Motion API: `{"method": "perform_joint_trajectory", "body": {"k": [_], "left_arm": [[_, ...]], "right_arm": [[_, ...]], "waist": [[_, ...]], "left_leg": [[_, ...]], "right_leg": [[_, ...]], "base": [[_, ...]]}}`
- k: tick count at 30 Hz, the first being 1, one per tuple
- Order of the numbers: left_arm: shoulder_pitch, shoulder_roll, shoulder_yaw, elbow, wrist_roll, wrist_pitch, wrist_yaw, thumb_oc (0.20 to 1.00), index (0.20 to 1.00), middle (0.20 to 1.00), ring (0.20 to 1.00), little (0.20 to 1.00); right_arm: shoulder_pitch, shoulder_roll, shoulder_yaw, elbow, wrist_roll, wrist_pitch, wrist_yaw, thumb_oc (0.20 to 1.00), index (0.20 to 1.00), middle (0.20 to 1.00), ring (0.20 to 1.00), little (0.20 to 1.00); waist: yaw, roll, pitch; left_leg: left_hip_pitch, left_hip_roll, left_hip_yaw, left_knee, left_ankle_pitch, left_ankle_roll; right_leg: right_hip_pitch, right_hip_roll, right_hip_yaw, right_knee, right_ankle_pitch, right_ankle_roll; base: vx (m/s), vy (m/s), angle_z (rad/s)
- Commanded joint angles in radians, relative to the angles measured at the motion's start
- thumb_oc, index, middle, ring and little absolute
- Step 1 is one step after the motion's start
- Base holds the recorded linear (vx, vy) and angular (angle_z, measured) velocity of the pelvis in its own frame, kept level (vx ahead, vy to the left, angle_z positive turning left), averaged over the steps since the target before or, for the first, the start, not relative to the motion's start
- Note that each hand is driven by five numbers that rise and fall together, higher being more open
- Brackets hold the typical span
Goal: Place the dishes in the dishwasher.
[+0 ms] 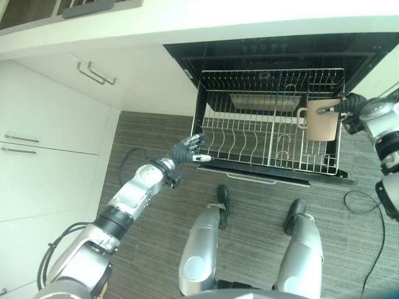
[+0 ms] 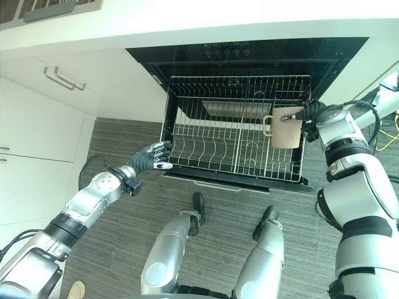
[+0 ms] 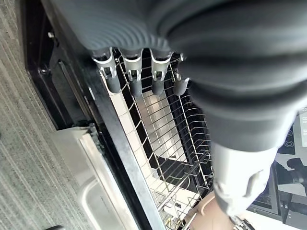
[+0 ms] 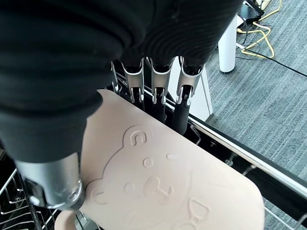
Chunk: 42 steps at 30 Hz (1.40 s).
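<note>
On the right side of the pulled-out wire rack (image 1: 249, 146), we hold a beige mug (image 1: 320, 119) already set down, not yet let go, with the dishwasher's lowered door (image 1: 262, 177) just below the rack's front edge. Our right hand (image 4: 158, 103) grasps it: the fingers (image 4: 183, 106) curl down behind the far wall and the thumb presses the near face, which carries a raised bear pattern. We judge the mug stiff, fairly light and probably smooth, so it could slip in a pinch grip and would chip if it struck the wires hard. The wall near the rim, where we hold it now, looks like a sound place to grip; the handle, which points toward the middle of the rack, stays free. Our left hand (image 1: 189, 149) holds nothing, its fingers bent only loosely at the rack's front left corner; we cannot tell whether the tips actually touch the wire.
</note>
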Motion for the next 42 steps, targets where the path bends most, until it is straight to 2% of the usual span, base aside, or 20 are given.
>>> {"method": "perform_joint_trajectory", "body": {"k": [1, 3, 4, 5, 6, 7, 9, 13, 22, 27, 29, 30, 31, 32, 33, 36, 42], "left_arm": [[0.213, 0.067, -0.08, 0.015, -0.034, 0.094, -0.021, 1.0, 1.0, 1.0, 1.0, 1.0], [0.21, 0.072, -0.077, 0.013, -0.037, 0.097, -0.024, 1.0, 1.0, 1.0, 1.0, 1.0], [0.206, 0.083, -0.069, 0.003, -0.038, 0.106, -0.026, 1.0, 1.0, 1.0, 1.0, 1.0], [0.206, 0.083, -0.065, 0.003, -0.036, 0.106, -0.028, 1.0, 1.0, 1.0, 1.0, 1.0], [0.206, 0.083, -0.065, 0.002, -0.035, 0.106, -0.027, 1.0, 1.0, 1.0, 1.0, 1.0], [0.207, 0.086, -0.066, -0.002, -0.038, 0.109, -0.023, 1.0, 1.0, 1.0, 1.0, 1.0], [0.212, 0.093, -0.059, -0.01, -0.037, 0.111, -0.026, 1.0, 1.0, 1.0, 1.0, 1.0], [0.214, 0.107, -0.055, -0.019, -0.048, 0.115, -0.032, 1.0, 1.0, 1.0, 1.0, 1.0], [0.248, 0.133, -0.035, -0.043, -0.052, 0.106, -0.019, 1.0, 1.0, 1.0, 1.0, 1.0], [0.281, 0.134, -0.017, -0.056, -0.047, 0.1, -0.013, 1.0, 1.0, 1.0, 1.0, 1.0], [0.305, 0.121, -0.001, -0.063, -0.039, 0.082, 0.003, 1.0, 1.0, 1.0, 1.0, 1.0], [0.312, 0.115, 0.015, -0.072, -0.029, 0.069, 0.015, 1.0, 1.0, 1.0, 1.0, 1.0], [0.316, 0.115, 0.013, -0.072, -0.028, 0.067, 0.015, 1.0, 1.0, 1.0, 1.0, 1.0], [0.322, 0.113, 0.019, -0.076, -0.029, 0.059, 0.022, 1.0, 1.0, 1.0, 1.0, 1.0], [0.326, 0.109, 0.04, -0.086, -0.035, 0.049, 0.034, 1.0, 1.0, 1.0, 1.0, 1.0], [0.334, 0.092, 0.064, -0.098, -0.03, 0.035, 0.057, 1.0, 1.0, 1.0, 1.0, 1.0], [0.334, 0.029, 0.155, -0.136, -0.036, -0.016, 0.133, 1.0, 1.0, 1.0, 1.0, 1.0]], "right_arm": [[-0.068, -0.021, 0.022, 0.036, -0.009, -0.002, -0.029, 0.2, 0.2, 0.2, 0.2, 0.2], [-0.071, -0.022, 0.02, 0.039, -0.008, 0.002, -0.03, 0.2, 0.2, 0.2, 0.2, 0.2], [-0.071, -0.027, 0.015, 0.043, 0.002, 0.026, -0.034, 0.2, 0.2, 0.2, 0.2, 0.2], [-0.071, -0.027, 0.011, 0.046, 0.004, 0.026, -0.044, 0.278, 0.278, 0.278, 0.278, 0.278], [-0.069, -0.026, 0.008, 0.045, 0.005, 0.025, -0.057, 0.674, 0.674, 0.674, 0.674, 0.674], [-0.069, -0.026, 0.007, 0.043, 0.008, 0.029, -0.066, 1.0, 1.0, 1.0, 1.0, 1.0], [-0.075, -0.031, 0.0, 0.039, 0.037, 0.043, -0.098, 1.0, 1.0, 1.0, 1.0, 1.0], [-0.089, -0.047, -0.015, 0.022, 0.067, 0.03, -0.138, 1.0, 1.0, 1.0, 1.0, 1.0], [-0.098, -0.088, -0.017, -0.153, 0.171, -0.055, -0.167, 1.0, 1.0, 1.0, 1.0, 1.0], [-0.065, -0.118, -0.037, -0.327, 0.238, -0.102, -0.201, 1.0, 1.0, 1.0, 1.0, 1.0], [-0.017, -0.125, -0.101, -0.459, 0.274, -0.149, -0.236, 1.0, 1.0, 1.0, 1.0, 1.0], [0.025, -0.132, -0.15, -0.556, 0.262, -0.156, -0.251, 1.0, 1.0, 1.0, 1.0, 1.0], [0.033, -0.131, -0.153, -0.56, 0.263, -0.155, -0.251, 1.0, 1.0, 1.0, 1.0, 1.0], [0.056, -0.136, -0.169, -0.605, 0.27, -0.158, -0.257, 1.0, 1.0, 1.0, 1.0, 1.0], [0.11, -0.142, -0.214, -0.695, 0.277, -0.162, -0.268, 1.0, 1.0, 1.0, 1.0, 1.0], [0.209, -0.135, -0.286, -0.828, 0.287, -0.161, -0.289, 1.0, 1.0, 1.0, 1.0, 1.0], [0.566, -0.04, -0.471, -1.166, 0.275, -0.186, -0.293, 1.0, 1.0, 1.0, 1.0, 1.0]], "waist": [[0.044, -0.036, 0.036], [0.045, -0.036, 0.036], [0.047, -0.039, 0.036], [0.048, -0.04, 0.036], [0.048, -0.04, 0.036], [0.048, -0.041, 0.036], [0.049, -0.046, 0.036], [0.046, -0.054, 0.036], [0.032, -0.08, 0.036], [0.017, -0.095, 0.036], [0.005, -0.105, 0.036], [-0.003, -0.112, 0.036], [-0.003, -0.111, 0.036], [-0.007, -0.114, 0.036], [-0.017, -0.121, 0.036], [-0.031, -0.13, 0.036], [-0.087, -0.168, 0.036]], "left_leg": [[-0.03, -0.004, -0.074, 0.084, -0.09, 0.033], [-0.033, -0.004, -0.075, 0.085, -0.09, 0.034], [-0.038, -0.003, -0.075, 0.085, -0.087, 0.034], [-0.039, -0.003, -0.076, 0.085, -0.087, 0.035], [-0.038, -0.003, -0.076, 0.084, -0.087, 0.036], [-0.038, -0.003, -0.076, 0.085, -0.087, 0.036], [-0.04, 0.001, -0.077, 0.089, -0.087, 0.037], [-0.037, 0.006, -0.075, 0.091, -0.088, 0.038], [-0.015, 0.018, -0.063, 0.083, -0.087, 0.039], [0.001, 0.022, -0.055, 0.077, -0.086, 0.039], [0.014, 0.024, -0.048, 0.07, -0.087, 0.039], [0.005, 0.027, -0.036, 0.057, -0.058, 0.047], [0.022, 0.026, -0.043, 0.063, -0.084, 0.04], [0.027, 0.027, -0.04, 0.059, -0.082, 0.041], [0.021, 0.029, -0.027, 0.045, -0.054, 0.048], [0.039, 0.032, -0.018, 0.034, -0.051, 0.05], [0.124, 0.047, 0.022, -0.01, -0.039, 0.043]], "right_leg": [[0.002, 0.017, 0.04, -0.072, 0.043, -0.005], [0.0, 0.017, 0.04, -0.072, 0.044, -0.005], [-0.001, 0.019, 0.038, -0.074, 0.047, -0.004], [-0.002, 0.02, 0.038, -0.074, 0.048, -0.004], [-0.001, 0.021, 0.037, -0.074, 0.048, -0.005], [0.0, 0.022, 0.037, -0.074, 0.048, -0.005], [0.0, 0.025, 0.036, -0.07, 0.048, -0.006], [0.007, 0.029, 0.038, -0.071, 0.048, -0.006], [0.032, 0.042, 0.043, -0.087, 0.051, -0.003], [0.05, 0.05, 0.045, -0.1, 0.054, -0.004], [0.063, 0.058, 0.049, -0.108, 0.052, -0.002], [0.055, 0.06, 0.044, -0.124, 0.076, -0.012], [0.07, 0.061, 0.05, -0.114, 0.052, -0.003], [0.075, 0.065, 0.052, -0.118, 0.054, -0.003], [0.072, 0.067, 0.043, -0.14, 0.08, -0.011], [0.092, 0.073, 0.043, -0.155, 0.082, -0.012], [0.175, 0.098, 0.046, -0.214, 0.09, -0.014]], "base": [[0.0, 0.0, 0.0], [-0.01, -0.015, 0.0], [-0.01, -0.035, 0.01], [-0.01, -0.041, 0.01], [-0.01, -0.02, 0.05], [-0.01, -0.02, 0.07], [-0.01, -0.012, 0.03], [-0.01, 0.0, -0.02], [-0.02, 0.0, -0.06], [0.0, 0.007, -0.03], [-0.04, 0.036, -0.15], [0.0, 0.032, -0.13], [0.0, 0.026, -0.05], [0.0, 0.019, -0.07], [-0.07, 0.025, -0.08], [-0.03, 0.019, -0.09], [0.01, 0.017, -0.05]]}}
